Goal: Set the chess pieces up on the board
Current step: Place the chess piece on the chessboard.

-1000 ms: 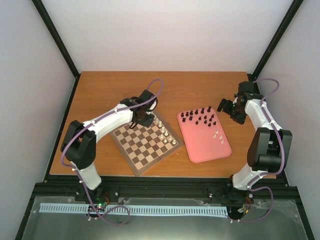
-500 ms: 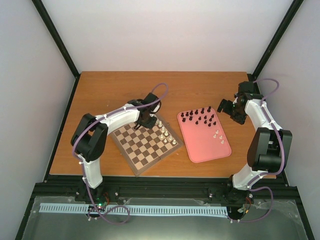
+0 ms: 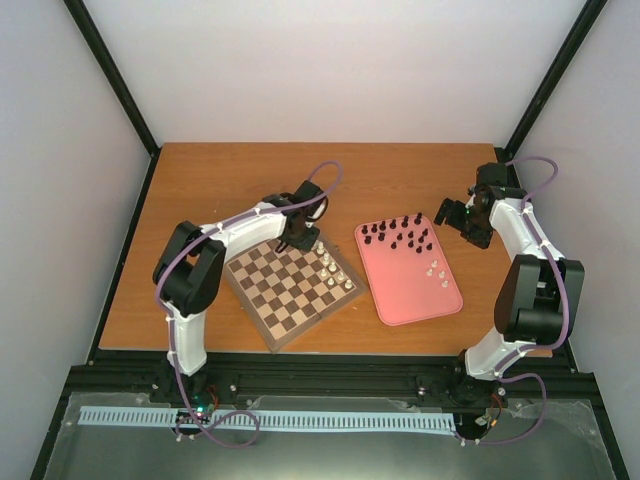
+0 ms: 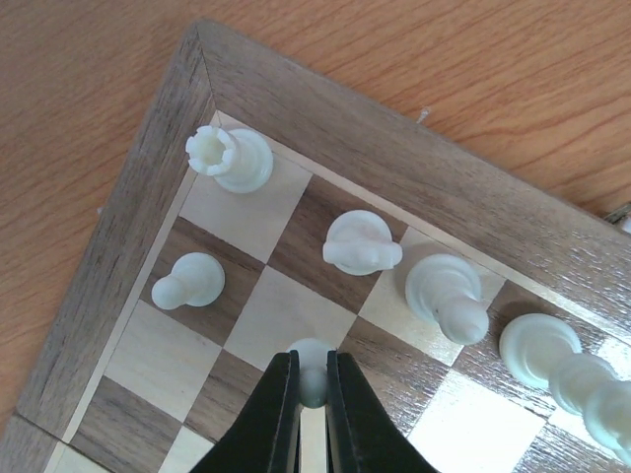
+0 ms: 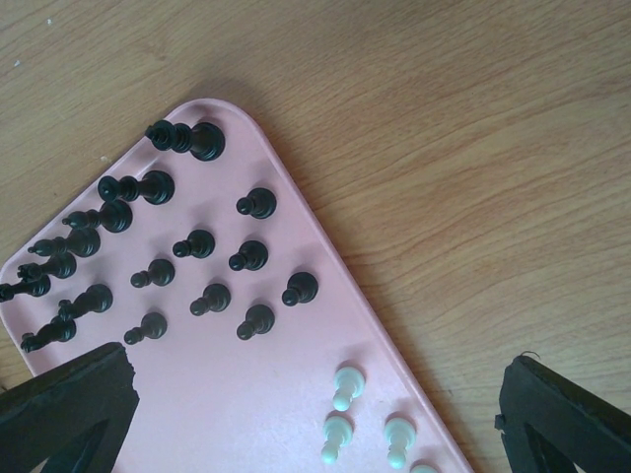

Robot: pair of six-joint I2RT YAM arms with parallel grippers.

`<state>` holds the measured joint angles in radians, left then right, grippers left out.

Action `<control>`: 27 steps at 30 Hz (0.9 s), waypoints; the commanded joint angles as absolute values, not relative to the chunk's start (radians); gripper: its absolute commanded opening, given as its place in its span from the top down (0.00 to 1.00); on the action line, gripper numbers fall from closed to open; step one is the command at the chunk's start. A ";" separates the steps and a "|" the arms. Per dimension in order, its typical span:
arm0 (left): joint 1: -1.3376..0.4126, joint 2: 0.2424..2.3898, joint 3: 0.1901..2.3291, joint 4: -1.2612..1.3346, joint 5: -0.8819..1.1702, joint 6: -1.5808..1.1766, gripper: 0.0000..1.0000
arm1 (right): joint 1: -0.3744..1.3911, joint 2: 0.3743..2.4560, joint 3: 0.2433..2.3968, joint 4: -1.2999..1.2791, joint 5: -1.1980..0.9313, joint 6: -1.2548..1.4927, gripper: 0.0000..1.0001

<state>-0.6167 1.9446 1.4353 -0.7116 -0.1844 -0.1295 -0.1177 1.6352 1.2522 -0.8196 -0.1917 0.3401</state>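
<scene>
Looking down the left wrist, we find the left gripper (image 4: 312, 367) clamped on a white pawn (image 4: 312, 353), its two fingers pressed against the pawn's sides above the board (image 3: 280, 300), which lies at 9 o'clock of the pink tray (image 3: 415, 295) on the table (image 3: 230, 180). The pawn sits over the second row, near the light square in front of the knight (image 4: 361, 243); we cannot tell whether its foot touches the wood. At 10 o'clock of it stands a placed pawn (image 4: 187, 283), with the rook (image 4: 229, 160) on the corner square at 11 o'clock and the bishop (image 4: 449, 291) at 2 o'clock. We judge the job roughly a third done: the white back row (image 3: 330, 262) looks filled along the board edge facing the tray and a few pawns stand before it, but some spare white pawns (image 3: 437, 270) and all the black pieces (image 3: 400, 235) wait on the tray. The right gripper (image 3: 452, 214) hangs at 1 o'clock of the tray with its fingers wide apart, holding nothing. The held pawn looks upright, long axis vertical, head toward the wrist camera. The board is turned so a corner points to 6 o'clock, and its white row runs from 11 to 5 o'clock in the top view.
</scene>
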 commanded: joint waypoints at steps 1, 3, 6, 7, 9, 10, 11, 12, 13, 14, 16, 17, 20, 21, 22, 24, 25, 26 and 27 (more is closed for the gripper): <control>-0.603 1.964 1.475 -0.702 -0.198 -0.113 0.99 | -0.125 1.645 1.267 -0.825 -0.182 0.333 0.00; -0.601 1.967 1.473 -0.699 -0.198 -0.115 0.99 | -0.125 1.647 1.269 -0.824 -0.183 0.333 0.00; -0.594 1.969 1.473 -0.694 -0.194 -0.115 0.99 | -0.125 1.651 1.273 -0.825 -0.182 0.333 0.00; -0.591 1.972 1.476 -0.694 -0.191 -0.115 0.99 | -0.125 1.652 1.276 -0.825 -0.182 0.332 0.00; -0.589 1.976 1.478 -0.694 -0.189 -0.115 0.99 | -0.125 1.655 1.277 -0.827 -0.184 0.332 0.00; -0.589 1.977 1.478 -0.693 -0.186 -0.114 0.99 | -0.125 1.656 1.278 -0.827 -0.186 0.332 0.00; -0.588 1.979 1.479 -0.693 -0.184 -0.115 0.99 | -0.124 1.657 1.277 -0.826 -0.186 0.333 0.00; -0.588 1.980 1.478 -0.692 -0.181 -0.114 0.99 | -0.124 1.657 1.278 -0.827 -0.187 0.332 0.00; -0.588 1.982 1.476 -0.692 -0.181 -0.115 0.99 | -0.126 1.657 1.278 -0.827 -0.185 0.333 0.00; -0.588 1.982 1.476 -0.691 -0.177 -0.115 0.99 | -0.125 1.657 1.278 -0.827 -0.185 0.333 0.00; -0.588 1.984 1.474 -0.688 -0.175 -0.117 0.96 | -0.124 1.657 1.278 -0.828 -0.187 0.332 0.00; -0.588 1.986 1.476 -0.687 -0.175 -0.117 0.95 | -0.126 1.656 1.278 -0.828 -0.187 0.331 0.00; -0.588 1.989 1.476 -0.686 -0.173 -0.118 0.94 | -0.125 1.655 1.275 -0.830 -0.187 0.330 0.00; -0.588 1.990 1.476 -0.686 -0.175 -0.118 0.93 | -0.125 1.655 1.275 -0.831 -0.187 0.328 0.00; -0.588 1.990 1.476 -0.687 -0.175 -0.118 0.92 | -0.125 1.655 1.275 -0.830 -0.187 0.327 0.00; -0.588 1.987 1.476 -0.688 -0.177 -0.118 0.91 | -0.125 1.654 1.273 -0.830 -0.188 0.326 0.00; -0.588 1.985 1.476 -0.688 -0.176 -0.118 0.90 | -0.125 1.653 1.273 -0.830 -0.189 0.326 0.00; -0.588 1.983 1.474 -0.688 -0.176 -0.118 0.90 | -0.125 1.654 1.272 -0.829 -0.187 0.326 0.00; -0.588 1.980 1.472 -0.688 -0.175 -0.118 0.90 | -0.125 1.654 1.272 -0.828 -0.190 0.325 0.00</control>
<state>-0.5976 1.9701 1.4384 -0.6968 -0.1856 -0.1280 -0.1177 1.6524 1.2549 -0.8223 -0.1925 0.3367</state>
